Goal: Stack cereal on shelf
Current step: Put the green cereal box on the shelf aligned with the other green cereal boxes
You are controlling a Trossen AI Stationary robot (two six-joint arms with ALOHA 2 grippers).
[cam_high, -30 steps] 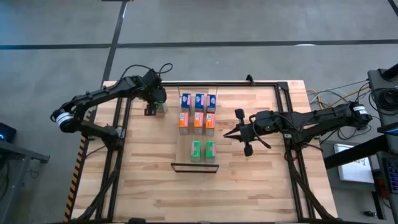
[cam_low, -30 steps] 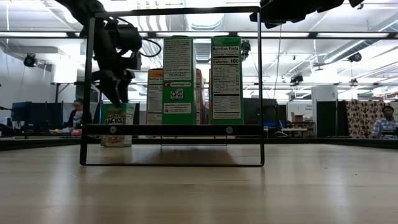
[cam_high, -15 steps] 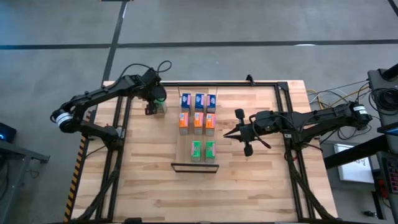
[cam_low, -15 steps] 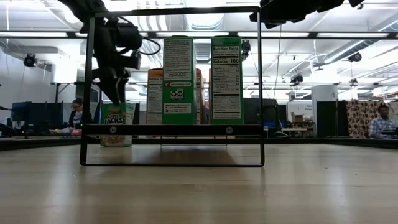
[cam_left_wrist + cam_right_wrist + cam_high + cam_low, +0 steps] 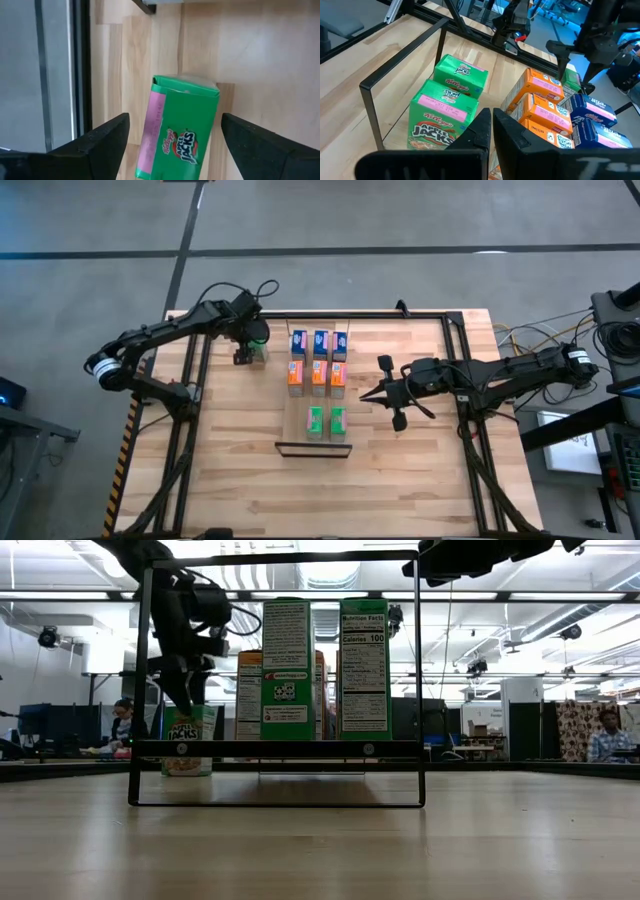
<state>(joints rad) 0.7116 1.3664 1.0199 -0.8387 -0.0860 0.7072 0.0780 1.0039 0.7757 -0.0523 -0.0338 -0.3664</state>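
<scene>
Left wrist: left gripper (image 5: 172,137) jaws wide, straddling green box (image 5: 179,129), seemingly untouched; right gripper (image 5: 491,125) closed

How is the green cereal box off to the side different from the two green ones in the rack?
The lone green box stands on the bare tabletop, between the left gripper's open fingers; the two green boxes stand side by side on the shelf, with no gripper around them. All three stand upright and bear the same print.
</scene>
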